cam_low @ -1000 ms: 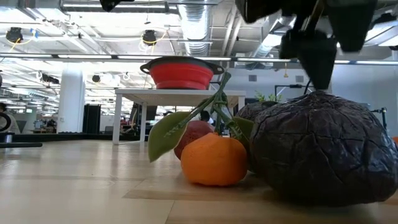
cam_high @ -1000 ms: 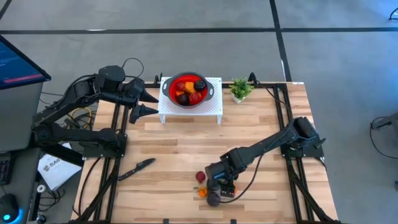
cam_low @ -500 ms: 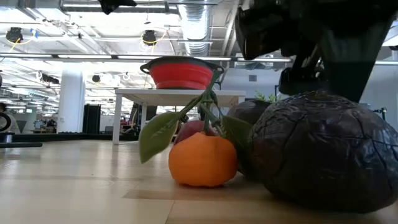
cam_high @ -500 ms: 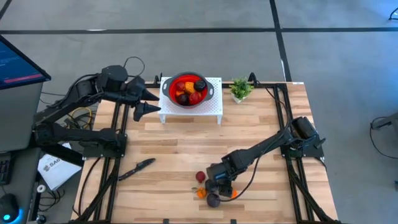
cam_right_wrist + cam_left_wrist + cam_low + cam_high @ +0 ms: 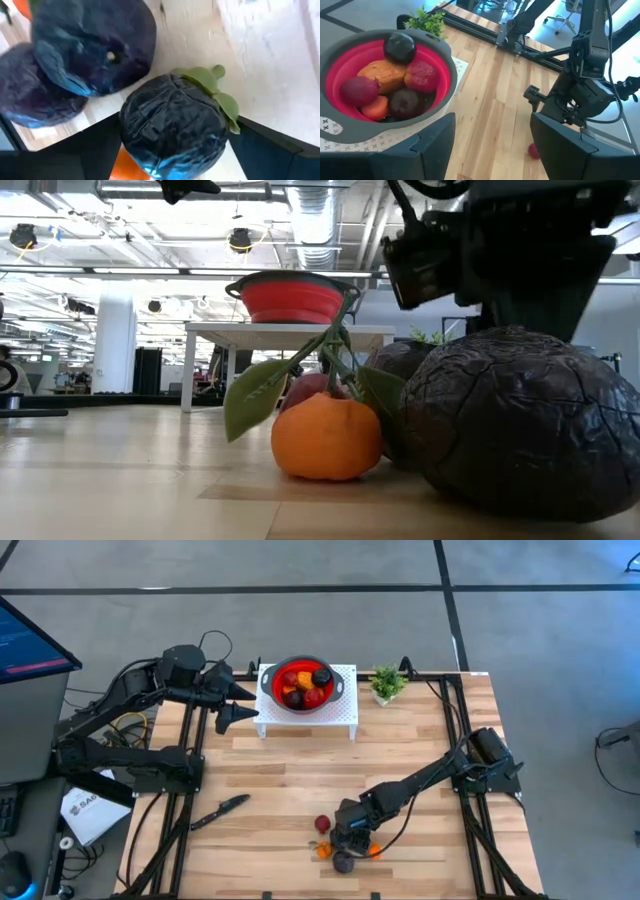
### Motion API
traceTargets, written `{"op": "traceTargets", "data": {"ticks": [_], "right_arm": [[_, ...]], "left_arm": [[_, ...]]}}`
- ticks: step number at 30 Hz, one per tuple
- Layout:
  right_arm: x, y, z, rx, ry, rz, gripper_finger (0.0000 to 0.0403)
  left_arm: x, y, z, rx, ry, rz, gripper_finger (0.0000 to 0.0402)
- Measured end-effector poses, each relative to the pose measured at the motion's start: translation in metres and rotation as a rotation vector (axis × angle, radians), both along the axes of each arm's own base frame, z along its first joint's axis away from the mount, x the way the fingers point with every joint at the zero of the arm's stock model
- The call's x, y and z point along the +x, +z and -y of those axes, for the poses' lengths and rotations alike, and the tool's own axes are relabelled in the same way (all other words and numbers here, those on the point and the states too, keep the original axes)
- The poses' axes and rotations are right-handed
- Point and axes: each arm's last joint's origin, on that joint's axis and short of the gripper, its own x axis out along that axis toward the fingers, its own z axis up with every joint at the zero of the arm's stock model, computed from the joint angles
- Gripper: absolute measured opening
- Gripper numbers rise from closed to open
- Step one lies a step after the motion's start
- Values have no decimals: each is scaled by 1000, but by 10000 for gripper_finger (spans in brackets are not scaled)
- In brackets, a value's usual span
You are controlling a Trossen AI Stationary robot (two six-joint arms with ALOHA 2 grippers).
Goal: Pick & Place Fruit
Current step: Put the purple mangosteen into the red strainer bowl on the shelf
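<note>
Fingers of the right gripper [image 5: 352, 840] stand wide apart, low over the near part of the wooden table [image 5: 400, 770], right above a small heap of fruit. In the right wrist view a dark purple fruit with a green cap [image 5: 172, 127] sits between the two dark fingers [image 5: 70, 145]. The fingers are on both sides of it, but I cannot tell if they already press on it or only stand beside it; it looks resting on the table, not lifted. This fruit is nearly round, so it has no clear long axis; its green cap points away from the wrist, a little to one side.

Just beyond it, touching or almost touching, lie two more dark purple fruits [image 5: 92, 47]. In the low view a big dark wrinkled fruit [image 5: 520, 430] is in front of the gripper, hiding its fingertips, and an orange fruit [image 5: 327, 436] with green leaves stands beside it, the stem and leaves going upward. A red fruit [image 5: 322, 824] lies near the gripper, on the side toward the left arm.

Far from the right gripper, at the back of the table, the red bowl [image 5: 272, 683] stands on a white stand [image 5: 345, 710] and holds several fruits. A small green plant [image 5: 387, 683] is beside the stand.

The left gripper [image 5: 245, 702] hovers just beside the bowl with fingers apart, holding nothing. A black knife [image 5: 220, 811] lies on the table, well apart from both grippers.
</note>
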Motion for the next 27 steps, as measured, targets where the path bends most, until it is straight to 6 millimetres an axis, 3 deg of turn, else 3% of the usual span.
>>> {"op": "traceTargets", "data": {"ticks": [5,8,14,19,24,27], "right_arm": [[2,1,4,-12,-31,6,283],[5,15,5,-62,-40,22,264],[12,96,19,-279,-46,230,259],[21,172,47,-572,-87,473,257],[35,225,67,-787,-80,641,257],[42,241,78,-875,-124,714,256]], "left_arm": [[0,0,0,-2,1,0,250],[1,0,0,-46,28,3,250],[15,-10,-6,-163,73,33,250],[40,-24,-6,-298,-72,222,254],[61,-22,0,-309,-228,480,279],[66,-21,2,-284,-262,543,303]]}}
